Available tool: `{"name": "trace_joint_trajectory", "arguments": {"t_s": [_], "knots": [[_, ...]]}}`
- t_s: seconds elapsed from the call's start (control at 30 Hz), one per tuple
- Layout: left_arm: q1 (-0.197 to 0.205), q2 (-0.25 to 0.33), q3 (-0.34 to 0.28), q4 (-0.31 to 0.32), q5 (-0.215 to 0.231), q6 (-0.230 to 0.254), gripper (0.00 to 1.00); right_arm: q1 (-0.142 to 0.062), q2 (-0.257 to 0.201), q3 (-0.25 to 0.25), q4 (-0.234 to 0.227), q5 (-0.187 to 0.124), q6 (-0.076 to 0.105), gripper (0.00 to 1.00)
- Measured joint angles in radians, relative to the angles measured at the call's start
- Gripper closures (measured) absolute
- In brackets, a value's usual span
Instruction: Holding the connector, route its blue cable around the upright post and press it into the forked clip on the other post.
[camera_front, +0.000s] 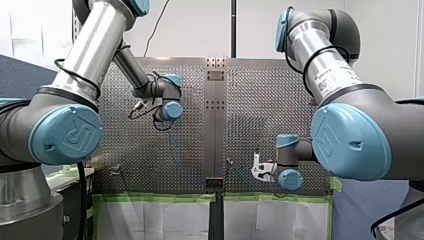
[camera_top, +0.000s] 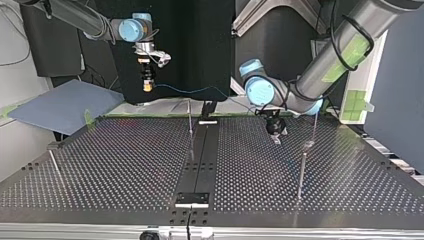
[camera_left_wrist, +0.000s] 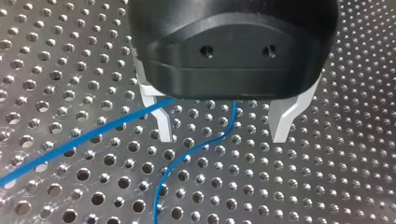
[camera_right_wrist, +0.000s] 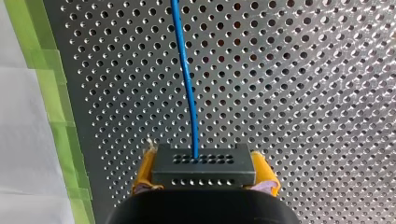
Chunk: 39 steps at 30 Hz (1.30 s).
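My right gripper (camera_top: 147, 86) hangs in the upper left of the top view, well above the perforated table (camera_top: 125, 165); in the right wrist view its yellow pads (camera_right_wrist: 144, 170) are pressed against the two ends of a dark, hole-faced connector (camera_right_wrist: 203, 167), pinching it firmly; the blue cable (camera_right_wrist: 187, 84) leaves the middle of the connector's face and runs straight ahead of the gripper over the table, with a strip of green tape (camera_right_wrist: 56, 130) along the table's edge to one side; in the top view the cable sags from the connector toward the right, passing behind a thin upright post (camera_top: 190, 122) near the frame's centre, and heads for my left gripper (camera_left_wrist: 223, 137), which sits low over the table right of centre; in the left wrist view that gripper's black body carries two metal fingers (camera_left_wrist: 163, 123) spread wide apart, gripping nothing; one run of the cable curves across the table in the gap between them, touching neither tip, while a nearer run crosses just by one finger; a second post (camera_top: 302, 172) stands in the lower right of the top view, well apart from both grippers, and its top is too small to read; in the front view my right arm reaches to the upper centre and my left arm to the lower right.
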Motion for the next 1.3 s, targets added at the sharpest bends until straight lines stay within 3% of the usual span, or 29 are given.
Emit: {"name": "trace_joint_trajectory", "arguments": {"t_s": [0.27,0.53,0.87,1.3], "knots": [[-0.010,-0.003,0.000,-0.024,-0.013,-0.015,0.00,0.006,0.000,0.000,0.000,0.000,0.001,1.00],[-0.017,-0.055,0.000,-0.034,-0.010,-0.033,0.00,0.010,0.000,0.000,0.000,0.000,0.001,1.00],[-0.020,-0.130,0.000,-0.006,0.012,-0.083,0.00,0.015,0.000,0.000,0.000,0.000,0.001,1.00],[-0.040,-0.140,0.000,-0.020,0.025,-0.175,0.00,0.016,0.000,0.000,-0.003,0.000,0.004,1.00]]}}
